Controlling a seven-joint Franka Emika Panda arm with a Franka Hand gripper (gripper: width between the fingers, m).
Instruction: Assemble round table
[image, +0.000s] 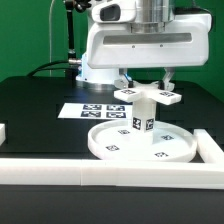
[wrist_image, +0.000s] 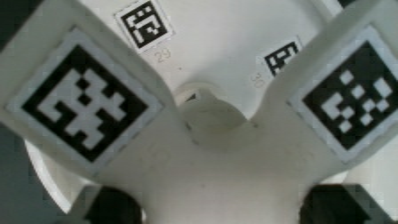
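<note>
- The big round disc (image: 142, 146) lies flat on the black table (image: 40, 110), close against the white border rails (image: 60, 173).
- The short thick cylinder (image: 141, 113) stands upright at the disc's middle.
- The cross-shaped piece (image: 148, 94) sits atop the cylinder; the wrist view shows its tagged arms (wrist_image: 89, 95) up close.
- The gripper (image: 145, 82) hangs over the cross, fingers (image: 167, 77) down either side; they pinch it.
- The marker board (image: 88, 110) lies behind.

Pretty clearly a robotics lab setup: a black table (image: 40, 110) fenced by white border rails (image: 60, 172), a green backdrop curtain (image: 25, 35), and a marker board (image: 92, 111) with printed tags lying flat just behind the claw (image: 146, 82).
</note>
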